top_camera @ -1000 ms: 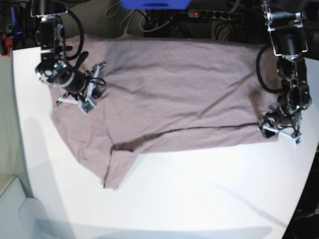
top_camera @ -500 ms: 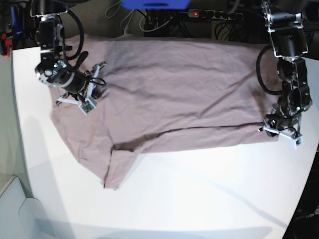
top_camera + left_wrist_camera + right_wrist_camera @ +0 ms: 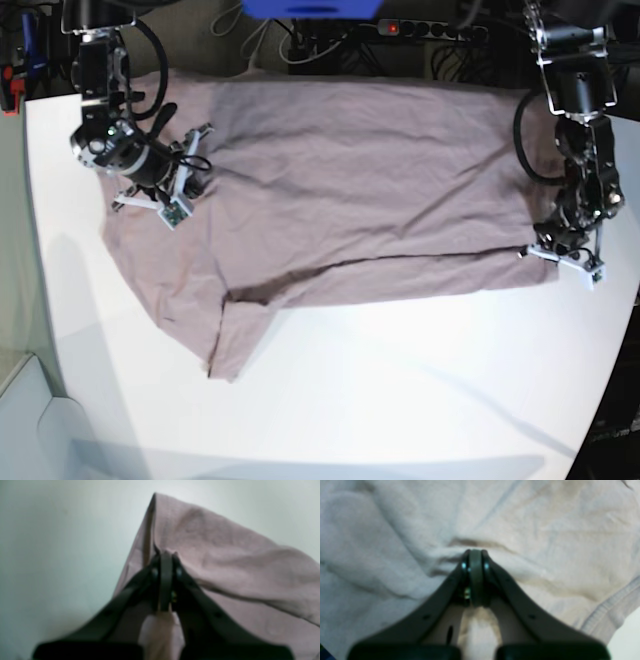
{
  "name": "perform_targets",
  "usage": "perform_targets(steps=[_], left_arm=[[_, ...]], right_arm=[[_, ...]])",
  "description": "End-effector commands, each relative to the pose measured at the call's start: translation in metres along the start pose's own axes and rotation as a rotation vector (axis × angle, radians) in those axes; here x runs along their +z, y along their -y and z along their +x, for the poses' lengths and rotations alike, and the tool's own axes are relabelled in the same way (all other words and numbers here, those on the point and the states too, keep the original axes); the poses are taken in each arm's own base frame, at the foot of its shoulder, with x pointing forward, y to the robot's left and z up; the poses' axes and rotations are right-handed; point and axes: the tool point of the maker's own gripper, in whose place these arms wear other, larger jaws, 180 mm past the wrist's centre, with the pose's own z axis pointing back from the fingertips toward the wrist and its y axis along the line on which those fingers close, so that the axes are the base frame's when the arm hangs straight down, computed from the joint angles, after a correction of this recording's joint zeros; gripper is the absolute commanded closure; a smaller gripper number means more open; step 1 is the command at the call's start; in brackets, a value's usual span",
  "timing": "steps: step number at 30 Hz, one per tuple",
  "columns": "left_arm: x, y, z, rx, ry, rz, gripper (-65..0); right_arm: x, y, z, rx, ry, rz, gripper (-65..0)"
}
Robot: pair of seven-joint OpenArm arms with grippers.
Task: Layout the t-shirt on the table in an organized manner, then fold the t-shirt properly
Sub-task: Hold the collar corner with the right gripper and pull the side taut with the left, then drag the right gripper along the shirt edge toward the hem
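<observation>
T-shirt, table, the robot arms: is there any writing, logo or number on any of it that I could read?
None can be read.
t-shirt: plain, no print in any view.
table: bare white, no marks.
left gripper and right gripper: no legible lettering; both wrist views are blurred.
Gear behind the table: too small and dark to read.

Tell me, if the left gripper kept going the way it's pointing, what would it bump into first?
Probably the table. The left gripper is shut on a corner of the t-shirt and points downward, so past that pinched cloth the white tabletop comes next. Depth is unclear in the blurry wrist view.
</observation>
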Motion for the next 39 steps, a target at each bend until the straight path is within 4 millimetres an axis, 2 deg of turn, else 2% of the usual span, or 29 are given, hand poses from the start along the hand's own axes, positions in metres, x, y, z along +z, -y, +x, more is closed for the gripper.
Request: perform_targets(steps=[1, 7, 10, 13, 17, 24, 30, 36, 39], left_arm=[[0.008, 0.005, 0.036, -0.012, 0.092, -0.017, 0.0], [0.021, 0.026, 0.071, -0.025, 0.186, -0.058, 0.0], [0.017, 0.036, 0.076, -0.002, 0.195, -0.072, 0.0], [0.012, 0.032, 0.087, 0.051, 0.204, -0.064, 0.0], [-0.002, 0.027, 0.093, 0.151, 0.181, -0.057, 0.0], [-0.014, -0.006, 0.103, 0.37, 0.215, -0.017, 0.0], [-0.024, -0.006, 0.107, 0.476, 0.21, -0.024, 0.0], [-0.02, 0.003, 0.135, 0.511, 0.254, -0.056, 0.0], [-0.02, 0.004, 0.138, 0.513, 0.26, -0.059, 0.0]], right_arm=[[0.003, 0.004, -0.006, 0.016, -0.029, -0.007, 0.0], [0.003, 0.004, -0.006, 0.016, -0.029, -0.007, 0.0], [0.003, 0.004, -0.006, 0.016, -0.029, -0.007, 0.0], [0.003, 0.004, -0.006, 0.016, -0.029, -0.007, 0.0], [0.003, 0.005, -0.006, 0.017, -0.03, -0.008, 0.0], [0.003, 0.005, -0.006, 0.017, -0.031, -0.007, 0.0], [0.003, 0.005, -0.006, 0.017, -0.031, -0.007, 0.0], [0.003, 0.005, -0.006, 0.017, -0.031, -0.007, 0.0], [0.003, 0.004, -0.007, 0.016, -0.033, -0.007, 0.0]])
